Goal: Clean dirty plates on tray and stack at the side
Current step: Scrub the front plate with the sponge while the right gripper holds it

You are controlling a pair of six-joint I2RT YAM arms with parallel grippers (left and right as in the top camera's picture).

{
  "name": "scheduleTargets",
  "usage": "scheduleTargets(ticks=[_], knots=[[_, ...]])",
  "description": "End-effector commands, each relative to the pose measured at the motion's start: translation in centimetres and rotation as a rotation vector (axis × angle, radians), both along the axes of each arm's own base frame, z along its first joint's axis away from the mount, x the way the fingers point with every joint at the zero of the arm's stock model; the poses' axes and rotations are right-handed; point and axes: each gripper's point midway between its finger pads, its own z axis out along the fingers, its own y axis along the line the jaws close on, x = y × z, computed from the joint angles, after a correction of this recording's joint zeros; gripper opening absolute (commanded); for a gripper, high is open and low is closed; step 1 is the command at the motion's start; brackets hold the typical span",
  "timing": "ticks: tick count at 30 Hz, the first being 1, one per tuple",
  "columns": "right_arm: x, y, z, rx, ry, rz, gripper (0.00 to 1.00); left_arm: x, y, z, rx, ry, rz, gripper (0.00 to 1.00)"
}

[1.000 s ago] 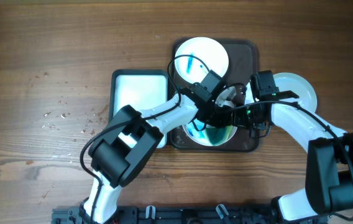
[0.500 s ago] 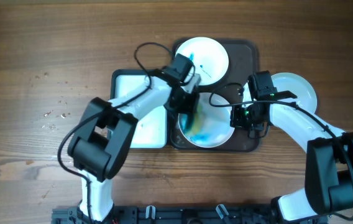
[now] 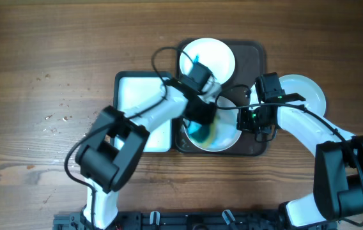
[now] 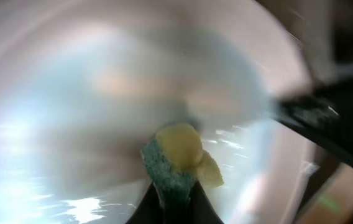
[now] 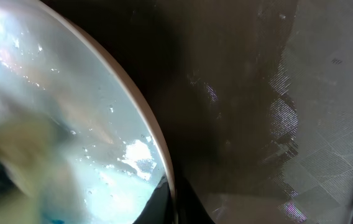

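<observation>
Plates [image 3: 225, 138]: three in view, two on the tray, one off it. The left gripper [image 4: 173, 202] is pressed together, pinching a yellow-and-green sponge [image 4: 179, 158]. The sponge sits against the wet inner face of the near plate [image 4: 102, 93], and that wrist view is blurred. The right gripper [image 5: 173, 208] is closed on the near plate's right rim, which runs in between its fingertips.

The near plate lies at the near end of the tray [image 3: 253, 57], with a teal smear over its left half in the overhead view. The far plate [image 3: 216, 57] lies at the tray's far end, with a thin blue mark on its left side; the left arm overlaps its near edge. The third plate [image 3: 309, 89], plain white, sits on the desk [image 3: 41, 64] just beside the tray's right edge, partly under the right arm.

The tray is dark brown and lies mid-desk, nearer the far edge. A white tray [image 3: 137, 96] lies just beside its left edge, crossed by the left arm. Small crumbs [image 3: 54, 121] lie toward the desk's left edge.
</observation>
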Motion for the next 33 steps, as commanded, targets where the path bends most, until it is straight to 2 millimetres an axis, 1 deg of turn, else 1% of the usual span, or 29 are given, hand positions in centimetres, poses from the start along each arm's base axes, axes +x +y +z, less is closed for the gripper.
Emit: scheduleTargets(ticks=[1, 3, 4, 5, 7, 9, 10, 11, 13, 15, 16, 17, 18, 19, 20, 22, 25, 27, 30, 33], knots=[[-0.3, -1.3, -1.0, -0.065, 0.025, -0.027, 0.04, -4.0, -3.0, -0.2, -0.063, 0.066, -0.103, 0.04], [-0.3, -1.3, -1.0, -0.064, 0.027, -0.031, 0.04, -3.8, -3.1, -0.3, -0.056, 0.048, -0.099, 0.04], [-0.3, -1.3, -1.0, -0.065, 0.027, -0.03, 0.04, -3.3, -2.8, -0.5, -0.033, 0.037, -0.074, 0.04], [-0.3, -1.3, -1.0, -0.064, 0.027, -0.03, 0.04, -2.6, -2.1, -0.8, 0.001, 0.018, -0.041, 0.04], [-0.3, -1.3, -1.0, -0.065, 0.028, -0.031, 0.04, -1.4, -1.0, -1.0, 0.045, -0.017, -0.005, 0.1], [-0.4, -1.3, -1.0, -0.065, 0.03, -0.03, 0.04, -0.3, 0.1, -0.6, 0.081, -0.056, 0.027, 0.11], [-0.4, -1.3, -1.0, -0.065, 0.03, -0.03, 0.04, 0.6, 0.9, -0.1, 0.109, -0.094, 0.052, 0.11], [-0.4, -1.3, -1.0, -0.065, 0.03, -0.03, 0.04, 1.8, 2.0, 0.7, 0.144, -0.152, 0.086, 0.11], [-0.4, -1.3, -1.0, -0.065, 0.03, -0.03, 0.04, 3.7, 3.3, 2.0, 0.182, -0.236, 0.132, 0.12], [-0.3, -1.3, -1.0, -0.065, 0.029, -0.031, 0.04, 4.7, 3.7, 3.2, 0.176, -0.294, 0.129, 0.11], [-0.3, -1.3, -1.0, -0.065, 0.028, -0.03, 0.04, 5.0, 3.7, 3.5, 0.168, -0.305, 0.131, 0.11], [-0.3, -1.3, -1.0, -0.065, 0.027, -0.03, 0.04, 5.1, 3.6, 3.6, 0.164, -0.309, 0.132, 0.12], [-0.3, -1.3, -1.0, -0.064, 0.027, -0.031, 0.04, 5.0, 3.5, 3.6, 0.162, -0.307, 0.128, 0.2], [-0.3, -1.3, -1.0, -0.064, 0.027, -0.032, 0.04, 4.7, 3.4, 3.5, 0.165, -0.302, 0.122, 0.44], [-0.3, -1.3, -1.0, -0.064, 0.028, -0.032, 0.04, 4.3, 3.2, 3.4, 0.169, -0.297, 0.112, 0.6], [-0.3, -1.3, -1.0, -0.064, 0.028, -0.032, 0.04, 3.8, 3.2, 3.3, 0.179, -0.285, 0.1, 0.61], [-0.3, -1.3, -1.0, -0.064, 0.028, -0.032, 0.04, 2.8, 3.9, 2.8, 0.215, -0.245, 0.092, 0.55], [-0.3, -1.3, -1.0, -0.064, 0.027, -0.032, 0.04, 2.2, 4.5, 2.5, 0.239, -0.219, 0.086, 0.54], [-0.3, -1.3, -1.0, -0.064, 0.027, -0.032, 0.04, 1.3, 5.2, 2.1, 0.272, -0.182, 0.078, 0.47], [-0.3, -1.3, -1.0, -0.064, 0.027, -0.031, 0.04, 0.1, 5.4, 1.2, 0.294, -0.158, 0.058, 0.47]])
